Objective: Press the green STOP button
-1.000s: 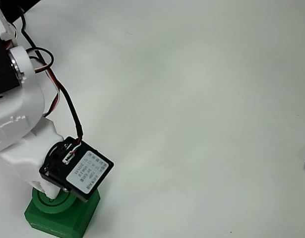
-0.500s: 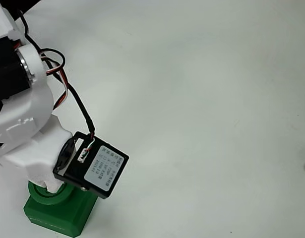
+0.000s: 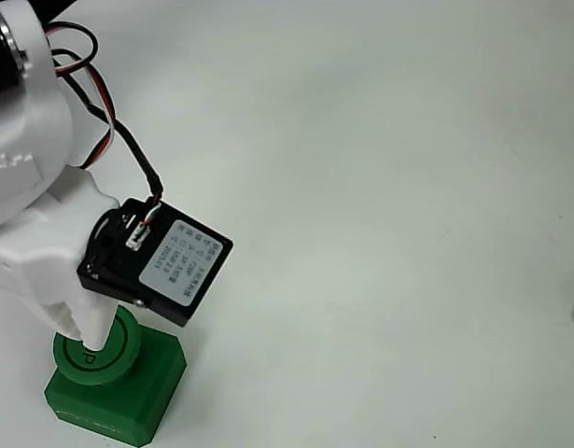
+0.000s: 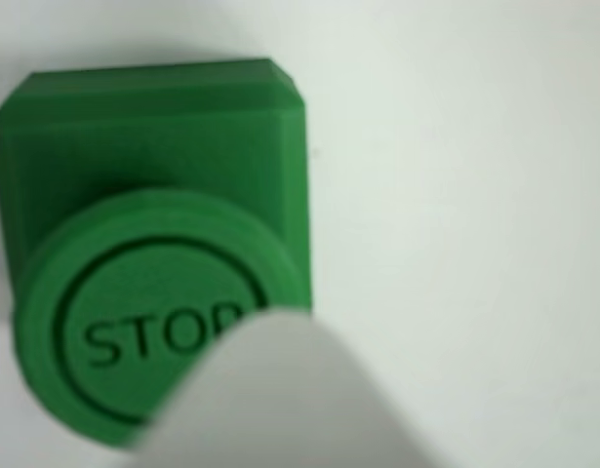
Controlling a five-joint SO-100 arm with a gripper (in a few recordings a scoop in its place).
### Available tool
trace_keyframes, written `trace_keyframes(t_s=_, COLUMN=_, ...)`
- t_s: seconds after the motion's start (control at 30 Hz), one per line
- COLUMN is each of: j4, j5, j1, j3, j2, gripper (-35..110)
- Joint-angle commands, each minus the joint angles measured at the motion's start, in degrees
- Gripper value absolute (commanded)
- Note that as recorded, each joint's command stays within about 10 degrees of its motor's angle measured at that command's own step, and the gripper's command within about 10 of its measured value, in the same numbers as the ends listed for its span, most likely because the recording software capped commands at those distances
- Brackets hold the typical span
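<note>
1. Fixed view, starting at the far left: the white arm (image 3: 25,177) comes down from the top-left corner, and its gripper (image 3: 89,329) pokes a white tip down onto the green STOP button (image 3: 98,350), which sits at the bottom-left of the table (image 3: 389,187).
2. From here the tip looks like it's touching the disc's top face near its upper-left part, but I'd say the press is already done and the tip is lifting back off. Can't say if the disc is actually depressed.
3. Jaws: honestly can't tell if they're open or closed. Just one blurry white tip is visible, and nothing is being gripped.
4. A bit further right, the black servo block (image 3: 161,266) with its label hangs over the button's upper edge, with the red and black cable (image 3: 128,154) looping up behind it.
5. Wrist view: the button (image 4: 148,322) fills the left half, its square green base (image 4: 153,127) behind it, and the white finger (image 4: 280,400) covers the "P" end of the lettering.
6. To do it well, I'd push straight down and keep contact inside the embossed ring. That tip is off toward one side, so a slanted push could slip off the rim or shove the box across the smooth table.
</note>
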Motion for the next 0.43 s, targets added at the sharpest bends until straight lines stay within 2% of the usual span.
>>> trace_keyframes(t_s=0.0, j4=0.2, j5=-0.5, j1=0.2, j3=0.5, j2=8.3, gripper=0)
trace_keyframes(t_s=0.4, j4=0.2, j5=0.8, j1=-0.2, j3=7.0, j2=15.7, gripper=0)
